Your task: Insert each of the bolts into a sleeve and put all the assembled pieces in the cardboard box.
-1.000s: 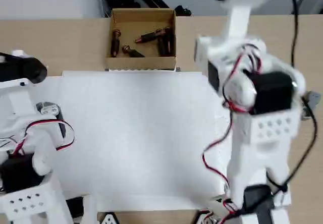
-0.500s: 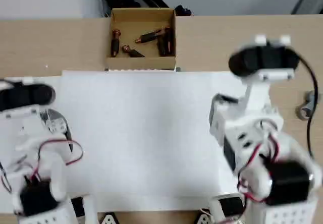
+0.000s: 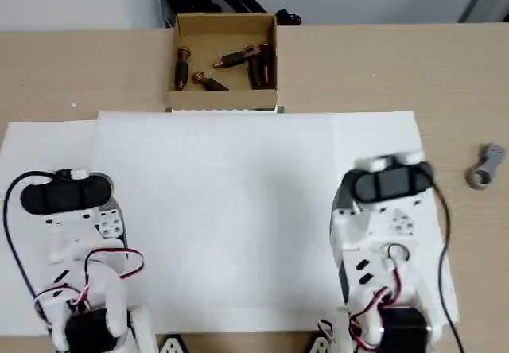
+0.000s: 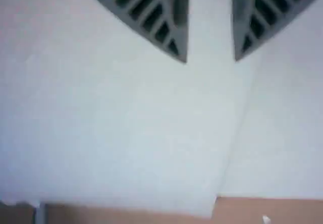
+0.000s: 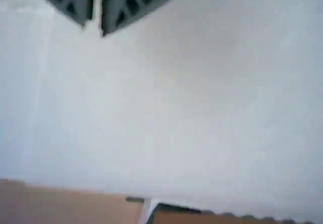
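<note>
Both arms sit folded at the near edge of the surface (image 3: pixel 358 67), each over the white paper sheet (image 3: pixel 238 210).

**Left tool** (image 4: pixel 210 57): jaws parted by a narrow gap, nothing between them, with the sheet directly below.

**Right tool** (image 5: pixel 94 28): jaws drawn almost together with only a sliver between, holding nothing, also directly above the sheet.

**Grey fitting** (image 3: pixel 483 166): a small part lying on the bare surface, off to the right of the right tool and a little ahead of it.

**Cardboard box** (image 3: pixel 223 98): far ahead of both tools, beyond the sheet's far edge, to the right of the left tool's line and to the left of the right tool's.

**Assembled pieces**, all inside the box:
- One piece (image 3: pixel 182 67) lies by the left wall, its long axis running near to far and its head at the far end.
- A second (image 3: pixel 238 56) lies slantwise across the middle.
- A third (image 3: pixel 208 81) lies slantwise nearer the front wall.
- A fourth (image 3: pixel 262 68) lies along the right wall, its long axis near to far.

**Step in hand**, as judged: the task appears complete and the arms are parking. Done well, parking keeps each tool lifted off the sheet so the paper is not dragged, and keeps both arms well apart from the box.
</note>
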You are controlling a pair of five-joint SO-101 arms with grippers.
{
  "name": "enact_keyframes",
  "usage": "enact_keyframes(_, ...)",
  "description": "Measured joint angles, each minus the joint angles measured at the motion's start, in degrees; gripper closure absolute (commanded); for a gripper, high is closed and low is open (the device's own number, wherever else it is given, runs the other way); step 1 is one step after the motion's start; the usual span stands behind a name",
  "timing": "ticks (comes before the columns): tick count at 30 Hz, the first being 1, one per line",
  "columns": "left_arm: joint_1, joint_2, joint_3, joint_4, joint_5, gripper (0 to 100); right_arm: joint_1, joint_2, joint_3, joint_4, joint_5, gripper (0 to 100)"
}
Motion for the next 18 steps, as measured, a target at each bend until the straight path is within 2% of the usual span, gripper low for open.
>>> enact_keyframes(2, 0.0, -0.1, 1.8, 0.0, 0.4, 94, -0.1, -4.5, 4.5, -0.1, 1.6, 99.3)
enact_keyframes(12, -0.1, -0.1, 13.7, -0.1, 1.7, 94, 0.4, -4.7, 17.3, -0.1, 2.9, 99.1)
enact_keyframes(18, -0.1, -0.1, 14.4, -0.2, 2.5, 94, 0.4, -4.8, 24.3, -0.1, 2.9, 99.1)
